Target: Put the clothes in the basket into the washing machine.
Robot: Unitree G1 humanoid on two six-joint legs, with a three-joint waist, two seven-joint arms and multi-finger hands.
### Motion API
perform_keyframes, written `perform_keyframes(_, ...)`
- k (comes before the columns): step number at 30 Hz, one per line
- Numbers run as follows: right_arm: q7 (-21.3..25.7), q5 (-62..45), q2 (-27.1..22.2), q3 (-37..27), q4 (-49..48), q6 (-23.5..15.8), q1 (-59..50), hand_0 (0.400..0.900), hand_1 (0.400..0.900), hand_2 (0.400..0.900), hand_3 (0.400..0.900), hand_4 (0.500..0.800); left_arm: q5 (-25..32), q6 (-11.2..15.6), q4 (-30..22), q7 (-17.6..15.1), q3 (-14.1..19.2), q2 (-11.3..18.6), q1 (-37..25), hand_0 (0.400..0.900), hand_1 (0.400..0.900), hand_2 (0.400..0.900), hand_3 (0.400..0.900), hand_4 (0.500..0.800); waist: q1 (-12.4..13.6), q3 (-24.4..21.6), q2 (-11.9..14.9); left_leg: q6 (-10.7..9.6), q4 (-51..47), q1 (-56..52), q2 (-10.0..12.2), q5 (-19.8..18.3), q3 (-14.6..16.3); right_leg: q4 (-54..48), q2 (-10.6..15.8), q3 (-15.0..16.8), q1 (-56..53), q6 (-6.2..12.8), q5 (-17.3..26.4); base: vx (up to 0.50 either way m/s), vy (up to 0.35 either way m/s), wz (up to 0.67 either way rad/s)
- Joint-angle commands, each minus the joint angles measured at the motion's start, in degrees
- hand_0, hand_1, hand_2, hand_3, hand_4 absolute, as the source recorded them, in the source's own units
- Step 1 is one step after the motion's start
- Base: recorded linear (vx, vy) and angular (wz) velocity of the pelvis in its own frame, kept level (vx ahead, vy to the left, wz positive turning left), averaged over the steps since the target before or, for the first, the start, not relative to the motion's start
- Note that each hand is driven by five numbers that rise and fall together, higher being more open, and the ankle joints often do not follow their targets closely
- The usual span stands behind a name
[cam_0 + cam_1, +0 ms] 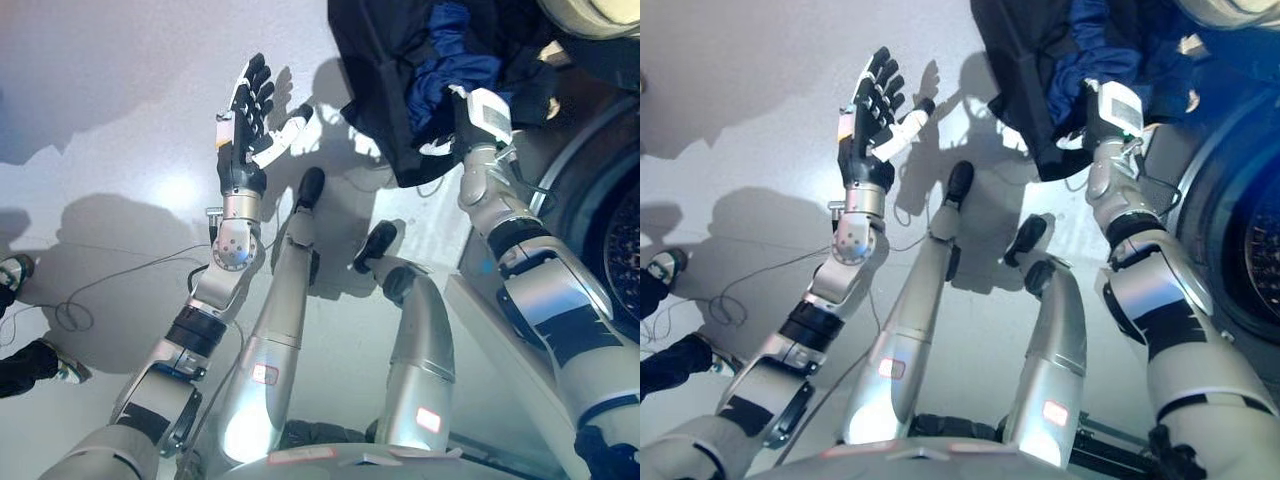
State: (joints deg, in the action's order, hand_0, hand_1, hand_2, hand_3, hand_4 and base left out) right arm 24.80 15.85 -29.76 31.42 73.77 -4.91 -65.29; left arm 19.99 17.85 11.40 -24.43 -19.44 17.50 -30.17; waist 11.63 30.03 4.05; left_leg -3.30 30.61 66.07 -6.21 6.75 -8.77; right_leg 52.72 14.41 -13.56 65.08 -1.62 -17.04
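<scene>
A bundle of dark clothes (pixel 400 70), black cloth with a blue garment (pixel 455 60) in it, hangs at the upper right just left of the washing machine's round opening (pixel 585 190). My right hand (pixel 452 132) reaches up into the lower edge of the bundle, its fingers buried in the cloth. Over the floor at the upper left my left hand (pixel 247 125) is raised with fingers straight and spread, holding nothing, well apart from the clothes.
The washing machine's white front (pixel 500 330) runs along the right side, its dark drum (pixel 625 250) at the edge. A pale curved rim (pixel 600 15) shows at the top right corner. A person's shoes (pixel 15 272) stand at the left edge on the grey floor (pixel 100 120).
</scene>
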Motion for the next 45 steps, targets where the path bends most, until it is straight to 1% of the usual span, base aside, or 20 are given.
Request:
perform_keyframes(1, 4.5, 0.3, -5.9, 0.7, 0.5, -0.6, -2.0, 0.9, 0.9, 0.9, 0.9, 0.8, -2.3, 6.4, -9.6, -0.2, -0.9, -1.3, 1.9, 0.9, 0.9, 0.9, 0.9, 0.8, 1.5, -5.2, -4.1, 2.7, 14.5, 6.2, -1.3, -14.8, -0.2, 1.8, 1.8, 6.3, 6.9, 6.41, 3.0, -0.02, 0.024, 0.14)
perform_keyframes(5, 6.1, -1.4, -8.5, 0.0, 0.4, -0.7, -4.1, 0.9, 0.9, 0.9, 0.9, 0.8, -1.8, 6.8, -11.3, -0.7, -1.4, -1.0, 2.4, 0.9, 0.9, 0.9, 0.9, 0.8, 2.2, -6.3, -4.9, 3.1, 21.1, 12.3, -2.8, -17.0, 0.5, 8.6, 3.0, 9.0, 14.0, 5.68, 1.0, -0.01, 0.033, 0.05)
perform_keyframes(7, 5.6, -1.7, -9.6, 0.6, 1.1, -0.5, -5.1, 0.9, 0.9, 0.9, 0.9, 0.8, -1.6, 7.0, -12.7, -0.5, -1.8, -0.9, 2.6, 0.9, 0.9, 0.9, 0.9, 0.8, 2.6, -6.6, -5.2, 3.2, 22.9, 14.6, -3.3, -17.4, 0.8, 11.1, 3.5, 9.8, 16.8, 5.49, 0.3, 0.0, 0.018, 0.06)
perform_keyframes(12, 6.7, -1.0, -12.9, 1.6, 2.8, 0.8, -7.5, 0.9, 0.9, 0.9, 0.9, 0.8, -0.8, 7.6, -16.0, -0.3, -2.4, 0.0, 3.9, 0.9, 0.9, 0.9, 0.9, 0.8, 3.5, -7.0, -6.3, 3.2, 26.6, 19.0, -4.5, -18.0, 1.6, 16.8, 4.8, 12.3, 22.9, 5.2, -1.3, 0.0, 0.015, 0.11)
perform_keyframes(14, 5.3, -0.1, -13.8, 2.8, 3.3, 1.3, -8.1, 0.9, 0.9, 0.9, 0.9, 0.8, -0.7, 7.6, -17.0, 0.3, -2.4, 0.0, 4.4, 0.9, 0.9, 0.9, 0.9, 0.8, 3.8, -7.1, -6.7, 3.2, 27.8, 20.2, -4.7, -18.3, 2.0, 18.7, 5.3, 13.0, 24.6, 5.04, -2.0, 0.0, 0.009, 0.1)
perform_keyframes(16, 2.1, 1.2, -13.6, 3.6, 4.6, 2.1, -7.0, 0.9, 0.9, 0.9, 0.9, 0.8, -0.3, 7.8, -16.8, 1.1, -2.3, -0.4, 4.9, 0.9, 0.9, 0.9, 0.9, 0.8, 3.9, -6.9, -6.8, 3.2, 28.3, 20.4, -4.6, -18.3, 2.1, 19.3, 5.4, 12.9, 24.8, 4.85, -2.2, 0.01, -0.003, 0.02)
perform_keyframes(21, -1.0, 4.5, -13.0, 3.9, 9.0, 5.4, -6.0, 0.9, 0.9, 0.9, 0.9, 0.8, 1.0, 7.7, -16.2, 2.1, -1.6, -1.0, 6.0, 0.9, 0.9, 0.9, 0.9, 0.8, 4.0, -7.1, -7.4, 3.3, 28.4, 20.5, -4.7, -18.0, 2.2, 19.3, 5.4, 12.8, 24.8, 4.73, -2.3, 0.0, 0.0, 0.0)
perform_keyframes(22, -1.8, 4.3, -13.1, 3.4, 9.7, 5.7, -5.8, 0.829, 0.829, 0.829, 0.829, 0.758, 1.2, 7.6, -16.4, 2.5, -1.2, -1.1, 6.3, 0.9, 0.9, 0.9, 0.9, 0.8, 4.0, -7.1, -7.5, 3.3, 28.3, 20.5, -4.8, -17.8, 2.2, 19.4, 5.4, 12.7, 24.8, 4.7, -2.3, 0.0, 0.0, 0.0)
perform_keyframes(23, -2.1, 4.6, -13.4, 3.4, 9.9, 5.9, -5.8, 0.471, 0.471, 0.471, 0.471, 0.542, 1.2, 7.6, -16.3, 2.5, -0.9, -1.1, 6.4, 0.9, 0.9, 0.9, 0.9, 0.8, 4.0, -7.1, -7.6, 3.4, 28.3, 20.5, -4.8, -17.8, 2.3, 19.4, 5.4, 12.7, 24.8, 4.69, -2.2, 0.0, 0.0, 0.0)
perform_keyframes(24, -2.4, 4.4, -13.5, 3.0, 9.8, 6.0, -5.6, 0.4, 0.4, 0.4, 0.4, 0.5, 1.2, 7.5, -16.4, 2.7, -0.7, -0.9, 6.6, 0.9, 0.9, 0.9, 0.9, 0.8, 4.0, -7.1, -7.7, 3.4, 28.4, 20.5, -4.9, -17.7, 2.2, 19.3, 5.3, 12.7, 24.9, 4.68, -2.1, 0.0, 0.0, 0.0)
perform_keyframes(32, -4.4, 6.2, -13.6, 3.2, 10.7, 6.8, -4.0, 0.4, 0.4, 0.4, 0.4, 0.5, 1.7, 7.0, -16.4, 3.9, 0.3, -0.7, 7.3, 0.9, 0.9, 0.9, 0.9, 0.8, 3.8, -7.3, -7.5, 3.7, 29.1, 21.0, -4.8, -17.7, 2.2, 19.1, 5.0, 12.5, 24.9, 4.74, -1.6, -0.01, -0.006, -0.02)
perform_keyframes(37, -3.3, 7.4, -13.4, 3.2, 10.0, 7.0, -3.1, 0.4, 0.4, 0.4, 0.4, 0.5, 1.6, 6.9, -15.5, 3.7, 1.0, -0.9, 7.3, 0.9, 0.9, 0.9, 0.9, 0.8, 3.1, -7.5, -7.1, 3.8, 29.3, 21.2, -4.6, -17.6, 2.3, 18.9, 4.6, 12.5, 24.9, 4.73, -1.2, -0.03, 0.013, -0.07)
perform_keyframes(40, -1.6, 8.4, -14.1, 4.6, 7.4, 6.7, -3.3, 0.4, 0.4, 0.4, 0.4, 0.5, 0.8, 6.9, -15.5, 3.0, 1.8, -0.4, 7.3, 0.9, 0.9, 0.9, 0.9, 0.8, 2.0, -7.8, -5.8, 3.8, 28.8, 21.4, -4.2, -17.5, 2.5, 17.8, 3.8, 12.5, 24.8, 4.79, -0.5, -0.03, 0.003, -0.11)
perform_keyframes(42, -0.6, 9.8, -14.9, 6.2, 4.9, 6.4, -4.0, 0.4, 0.4, 0.4, 0.4, 0.5, 0.1, 6.6, -14.8, 2.0, 2.6, -0.2, 7.1, 0.9, 0.9, 0.9, 0.9, 0.8, 0.9, -8.1, -4.5, 3.8, 28.4, 21.4, -3.8, -17.4, 2.7, 17.1, 3.3, 12.3, 24.8, 4.74, 0.0, -0.04, 0.007, -0.14)
perform_keyframes(45, 0.3, 10.6, -15.7, 7.6, 1.3, 6.2, -5.1, 0.4, 0.4, 0.4, 0.4, 0.5, -1.1, 6.1, -15.3, 0.6, 4.4, 0.2, 7.2, 0.9, 0.9, 0.9, 0.9, 0.8, -1.0, -8.3, -2.6, 3.7, 28.0, 21.7, -3.4, -17.4, 2.8, 16.0, 2.6, 12.2, 24.8, 4.57, 0.6, -0.04, -0.006, -0.14)
